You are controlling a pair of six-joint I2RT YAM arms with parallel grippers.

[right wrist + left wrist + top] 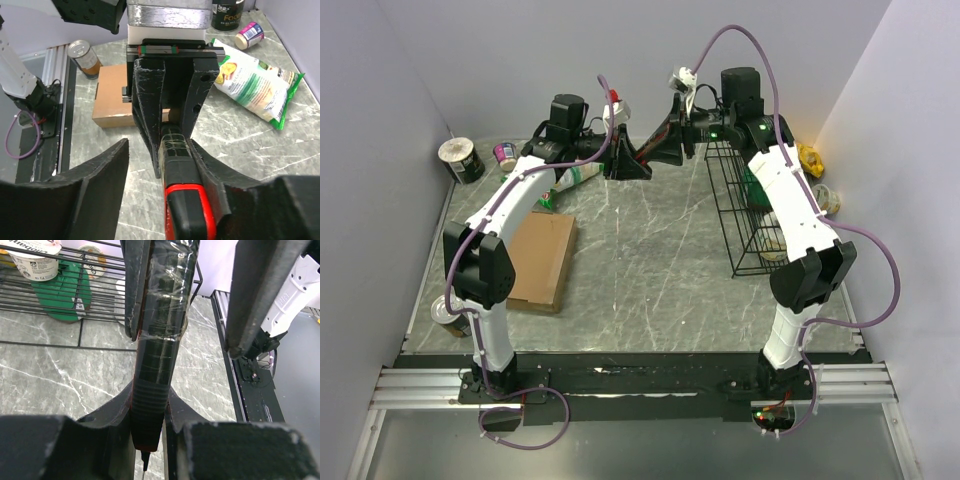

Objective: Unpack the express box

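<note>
The express box (540, 262) lies flat and closed on the table's left side, beside the left arm; it also shows as the express box (112, 97) in the right wrist view. Both grippers meet high above the far middle of the table. My left gripper (625, 162) (149, 400) is shut on one end of a black-and-red tool (155, 355) wrapped in clear tape. My right gripper (670, 140) (160, 150) is open around the tool's (186, 200) other end: its right finger touches the tool and its left finger (100, 175) stands apart from it.
A black wire basket (745, 210) holding a green bag and cups stands at the right. A green-and-white snack bag (255, 85) lies near the far left, with a cup (506, 154) and a tin (462, 160). A can (448, 310) stands by the left arm's base.
</note>
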